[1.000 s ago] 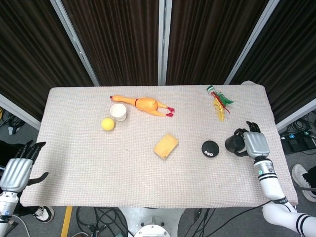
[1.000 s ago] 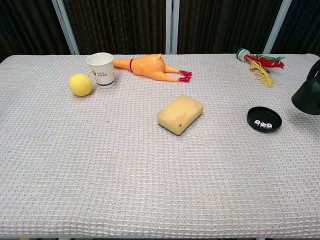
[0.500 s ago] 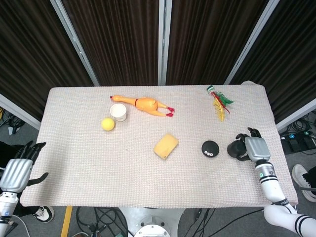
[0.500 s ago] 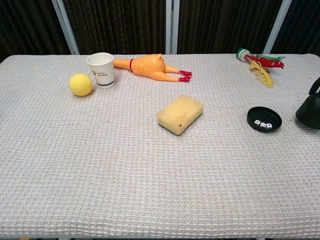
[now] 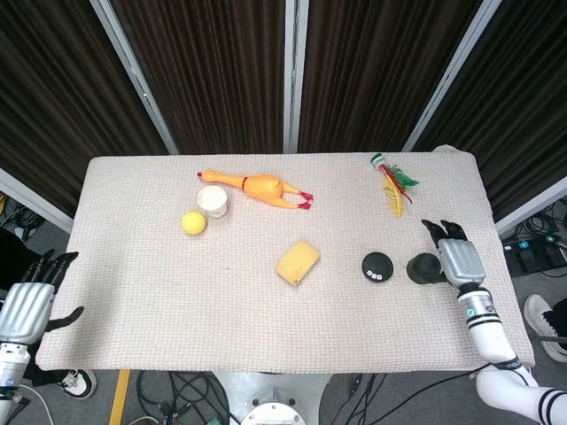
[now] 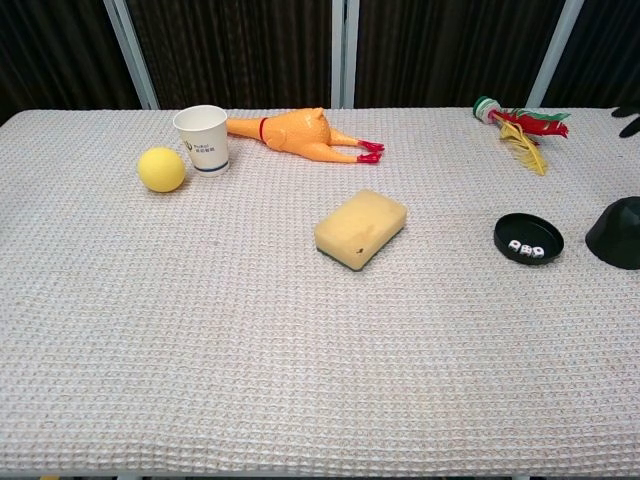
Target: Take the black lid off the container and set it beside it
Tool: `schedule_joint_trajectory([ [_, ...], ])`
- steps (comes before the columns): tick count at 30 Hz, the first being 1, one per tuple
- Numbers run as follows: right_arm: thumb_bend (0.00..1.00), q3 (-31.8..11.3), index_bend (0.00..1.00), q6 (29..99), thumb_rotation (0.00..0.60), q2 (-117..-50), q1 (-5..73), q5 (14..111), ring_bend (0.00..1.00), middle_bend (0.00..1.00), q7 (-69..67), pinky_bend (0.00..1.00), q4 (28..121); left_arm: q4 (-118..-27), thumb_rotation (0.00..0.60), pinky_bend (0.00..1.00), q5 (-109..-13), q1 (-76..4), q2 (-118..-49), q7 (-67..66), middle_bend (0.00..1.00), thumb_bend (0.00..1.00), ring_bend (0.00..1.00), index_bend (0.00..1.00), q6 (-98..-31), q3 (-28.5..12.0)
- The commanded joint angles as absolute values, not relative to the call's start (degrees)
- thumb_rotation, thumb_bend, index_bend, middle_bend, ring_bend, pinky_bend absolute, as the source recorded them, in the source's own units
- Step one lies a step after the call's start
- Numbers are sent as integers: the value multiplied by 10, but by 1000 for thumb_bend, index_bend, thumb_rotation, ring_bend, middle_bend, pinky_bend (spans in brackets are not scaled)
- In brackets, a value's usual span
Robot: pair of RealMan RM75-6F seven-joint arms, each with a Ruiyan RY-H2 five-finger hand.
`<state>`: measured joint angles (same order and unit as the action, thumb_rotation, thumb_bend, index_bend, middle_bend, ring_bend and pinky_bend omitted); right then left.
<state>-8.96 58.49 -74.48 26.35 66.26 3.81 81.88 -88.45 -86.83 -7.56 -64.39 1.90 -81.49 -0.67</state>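
Black lid [image 5: 423, 268] sits on the table [image 5: 177, 292] just right of the open dish [image 5: 376, 266]. Right hand [image 5: 456, 257] is immediately right of it, fingers spread, seemingly released. Left hand [image 5: 27, 301] far off, open.

Both views are bright and evenly lit from overhead, with no glare on the pale woven table cover [image 6: 250, 340]. Shadows are short and soft, tucked under the yellow sponge [image 6: 361, 228] and yellow ball [image 6: 161, 169]. The dark curtains [image 5: 213, 71] across the top lose detail. Focus stays sharp; the chest view bows slightly at its edges.
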Motion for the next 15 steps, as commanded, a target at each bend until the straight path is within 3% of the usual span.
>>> schedule_joint_trajectory([
  [1, 0, -96, 41, 634, 600, -692, 245, 705, 0, 107, 29, 0, 883, -889, 600, 159, -860, -75, -640, 13, 103, 188, 0, 84, -815, -10],
  [5, 0, -81, 33, 725, 600, -658, 203, 759, 0, 72, 55, 0, 925, -890, 600, 159, -852, -72, -641, 7, 103, 188, 0, 83, -816, -12],
  [10, 0, -49, 21, 850, 600, -669, 128, 793, 0, 48, 128, 0, 921, -887, 600, 159, -849, -70, -645, 6, 103, 188, 0, 83, -819, -14],
  [15, 0, -29, 11, 898, 600, -682, 79, 800, 0, 39, 109, 0, 906, -885, 600, 159, -851, -70, -649, 4, 103, 188, 0, 83, -826, -19],
])
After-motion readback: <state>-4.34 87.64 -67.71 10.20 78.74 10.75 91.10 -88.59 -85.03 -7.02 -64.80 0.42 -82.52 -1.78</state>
